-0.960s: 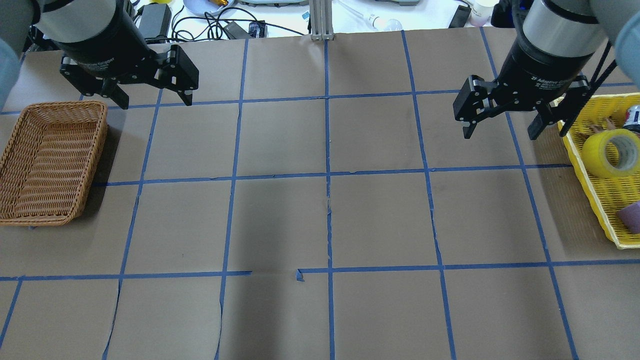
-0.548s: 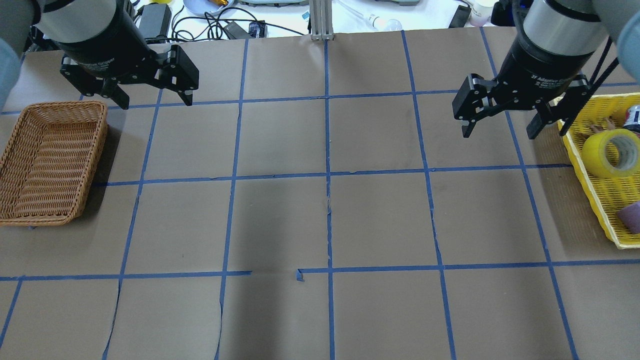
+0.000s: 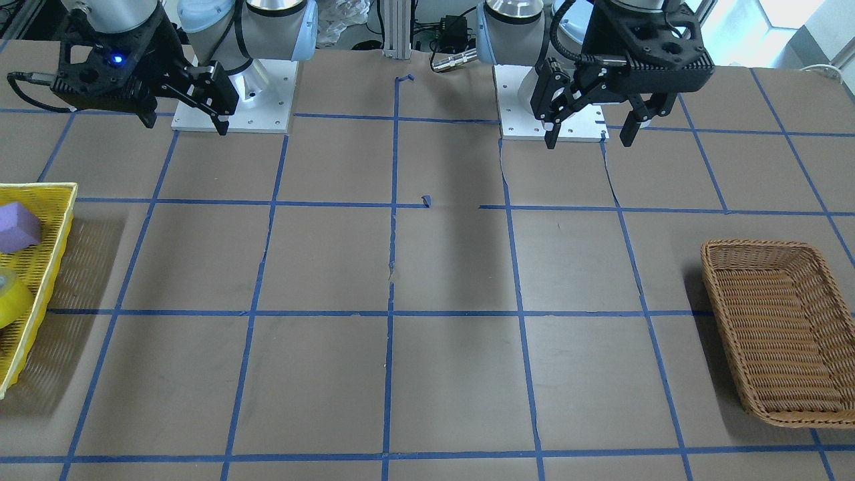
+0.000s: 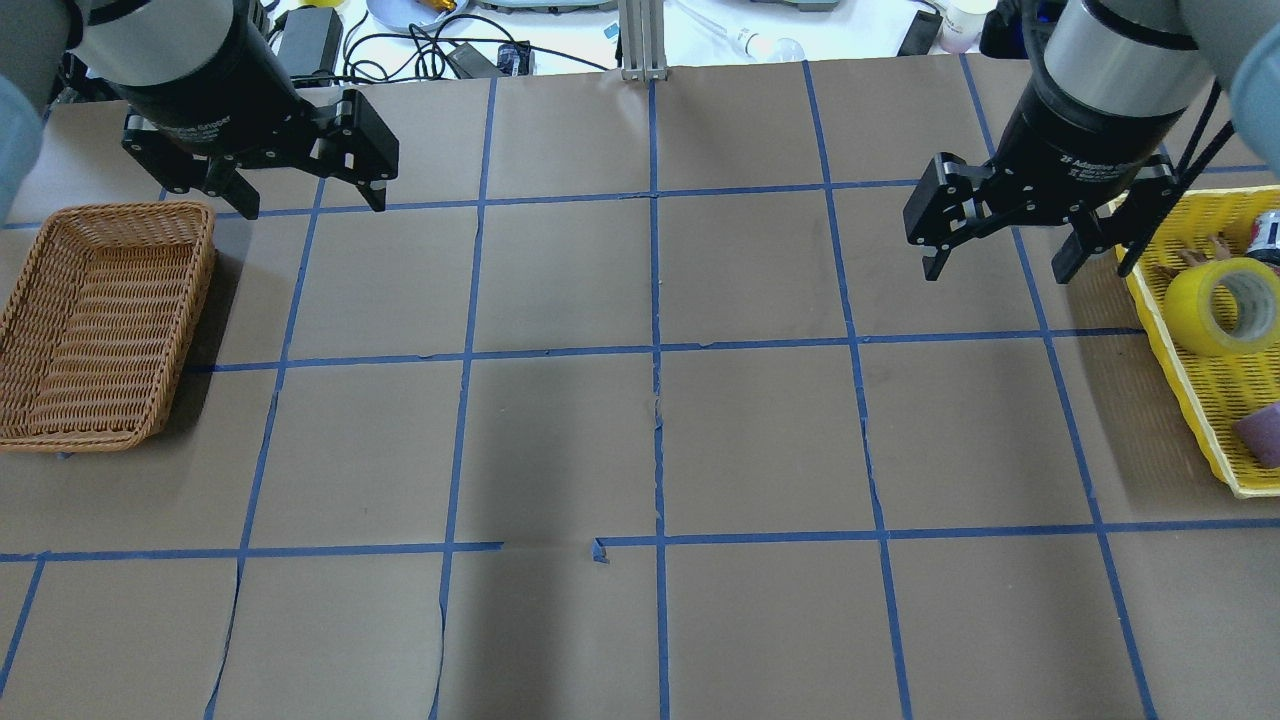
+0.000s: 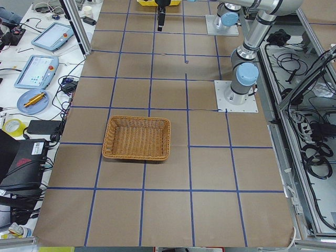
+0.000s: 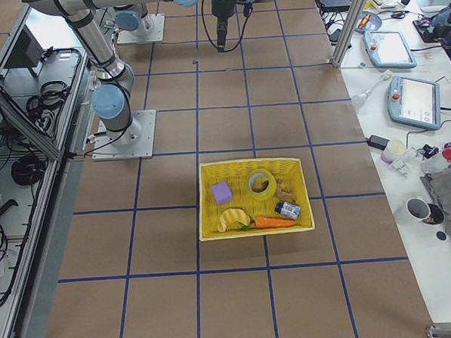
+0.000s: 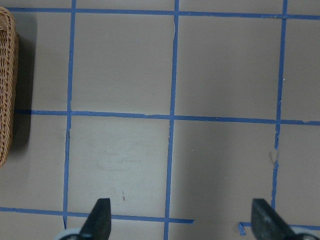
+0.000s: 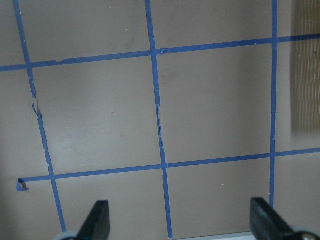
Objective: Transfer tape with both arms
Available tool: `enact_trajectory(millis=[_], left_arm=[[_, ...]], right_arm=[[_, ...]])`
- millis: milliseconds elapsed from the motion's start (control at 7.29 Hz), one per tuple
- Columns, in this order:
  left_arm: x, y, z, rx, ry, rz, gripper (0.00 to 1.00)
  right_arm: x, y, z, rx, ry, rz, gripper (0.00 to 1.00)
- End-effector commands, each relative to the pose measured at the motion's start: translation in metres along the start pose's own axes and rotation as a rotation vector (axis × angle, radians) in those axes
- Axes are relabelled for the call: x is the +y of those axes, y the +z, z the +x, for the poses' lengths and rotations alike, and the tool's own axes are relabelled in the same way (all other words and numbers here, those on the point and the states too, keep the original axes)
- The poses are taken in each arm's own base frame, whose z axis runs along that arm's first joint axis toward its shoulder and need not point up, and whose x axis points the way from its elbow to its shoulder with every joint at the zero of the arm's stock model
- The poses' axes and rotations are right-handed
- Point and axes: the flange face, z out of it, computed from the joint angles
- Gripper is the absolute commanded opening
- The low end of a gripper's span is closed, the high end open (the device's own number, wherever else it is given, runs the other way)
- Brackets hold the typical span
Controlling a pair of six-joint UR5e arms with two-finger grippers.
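Note:
The yellow tape roll point(image 4: 1190, 300) with a white core lies in the yellow mesh tray point(image 4: 1165, 335) at the table's right edge. It also shows in the front view point(image 3: 10, 297) and in the right side view point(image 6: 252, 186). My right gripper point(image 4: 997, 270) hangs open and empty above the table, just left of the tray; its wrist view point(image 8: 180, 220) shows only bare paper between the fingers. My left gripper point(image 4: 312, 207) hangs open and empty at the far left, beside the wicker basket's far end, with paper and the basket's edge in its wrist view point(image 7: 181, 220).
A brown wicker basket point(image 4: 100, 320) sits at the left edge and is empty. The tray also holds a purple foam block point(image 4: 1262, 432), a can point(image 4: 1268, 232) and toy food point(image 6: 272, 222). Brown paper with blue tape grid lines point(image 4: 655, 350) covers the table.
Nothing has moved.

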Motion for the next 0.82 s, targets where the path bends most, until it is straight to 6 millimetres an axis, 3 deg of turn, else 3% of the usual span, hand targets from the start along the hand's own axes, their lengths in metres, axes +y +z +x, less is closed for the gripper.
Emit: enact_trajectory(millis=[0,685], left_arm=[[0.0002,0.0005,-0.0001,-0.001,0.002,0.0,1.0],[0.0006,-0.0003,-0.0002,-0.001,0.005,0.001,1.0]], right_arm=[[-0.0006,0.0013,-0.0005,-0.005,0.0,-0.001,1.0],[-0.0049,-0.0005,0.0024,0.013,-0.015,0.006,1.0]])
